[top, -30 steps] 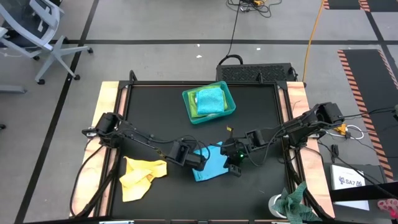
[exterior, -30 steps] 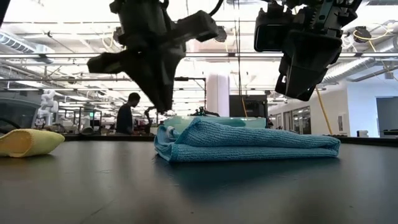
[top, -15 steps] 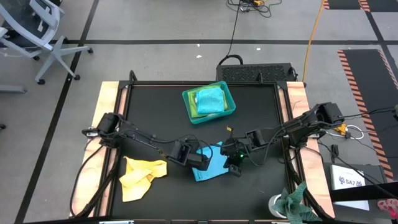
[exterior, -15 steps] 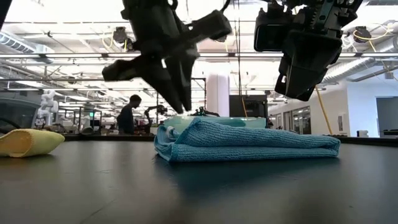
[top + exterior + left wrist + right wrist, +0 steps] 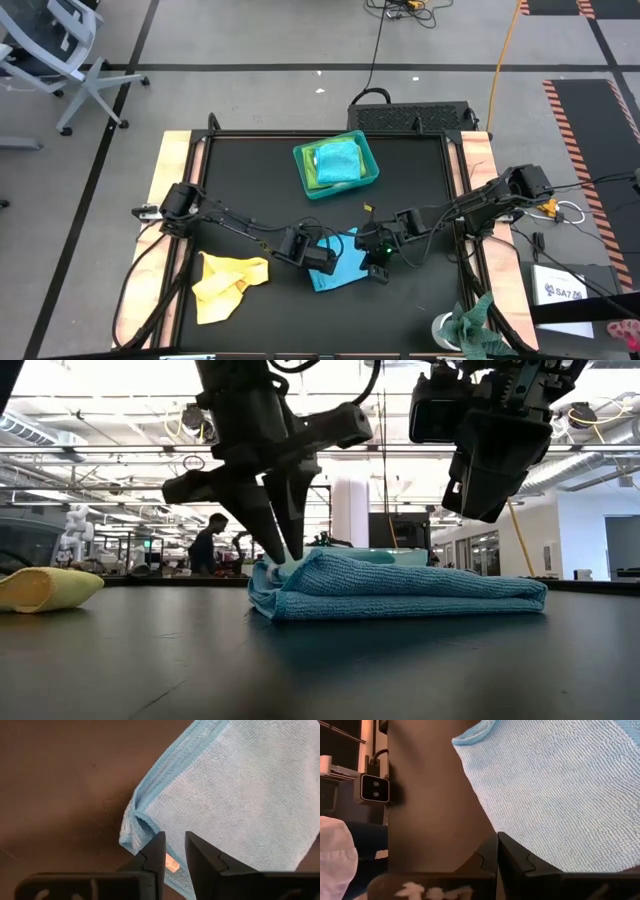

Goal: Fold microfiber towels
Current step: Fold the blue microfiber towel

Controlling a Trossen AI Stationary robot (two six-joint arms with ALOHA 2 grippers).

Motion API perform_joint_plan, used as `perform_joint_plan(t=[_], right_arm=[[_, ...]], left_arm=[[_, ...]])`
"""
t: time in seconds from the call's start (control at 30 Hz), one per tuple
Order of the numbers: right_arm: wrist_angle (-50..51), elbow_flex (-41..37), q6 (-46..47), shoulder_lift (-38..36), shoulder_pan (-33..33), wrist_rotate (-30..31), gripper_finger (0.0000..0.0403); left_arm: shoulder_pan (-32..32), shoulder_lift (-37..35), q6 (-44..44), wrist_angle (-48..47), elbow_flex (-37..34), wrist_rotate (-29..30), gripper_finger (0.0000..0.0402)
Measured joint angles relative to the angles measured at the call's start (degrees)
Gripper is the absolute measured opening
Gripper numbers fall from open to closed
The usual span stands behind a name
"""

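Note:
A folded light blue towel lies flat on the black table, near its middle front; it also shows in the low view. My left gripper points steeply down over the towel's left end, its fingers a little open. In the left wrist view the left gripper stands over a corner with a small label. My right gripper hangs shut above the towel's right part, clear of it, and shows so in its own wrist view. A crumpled yellow towel lies at the front left. My left gripper's fingertips come down from above at the top edge of the blue towel's left end. I cannot tell whether they touch the cloth. The towel lies flat on the table.
A teal tray at the table's far middle holds folded turquoise and green cloths. A mottled green rag hangs at the front right corner. Bare black table lies between the yellow towel and the tray.
My left gripper has come down toward the blue towel's left end and shifted slightly toward the table's right. Its fingers, which were slightly apart, now stand a little wider apart. The towel has not moved.

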State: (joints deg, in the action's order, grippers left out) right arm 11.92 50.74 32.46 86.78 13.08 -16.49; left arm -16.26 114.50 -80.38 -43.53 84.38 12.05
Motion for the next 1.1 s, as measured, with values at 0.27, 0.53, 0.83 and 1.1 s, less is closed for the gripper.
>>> perform_joint_plan(t=[0.27,0.53,0.83,1.1], right_arm=[[0.00,0.00,-0.18,0.00,0.00,-0.04,0.0002],[0.21,0.00,-0.81,0.00,-0.01,-0.08,0.0002],[0.38,0.00,-1.68,-0.02,-0.01,-0.11,0.0002],[0.39,0.00,-1.87,-0.02,-0.02,-0.11,0.0002]], left_arm=[[0.60,0.02,1.85,-0.08,0.00,0.24,0.0074],[0.60,1.34,1.30,-0.96,0.02,-0.10,0.0074],[0.60,1.70,0.81,-3.66,-0.02,-1.50,0.0074],[1.24,1.70,0.34,-2.08,-0.02,-1.57,0.0074]])
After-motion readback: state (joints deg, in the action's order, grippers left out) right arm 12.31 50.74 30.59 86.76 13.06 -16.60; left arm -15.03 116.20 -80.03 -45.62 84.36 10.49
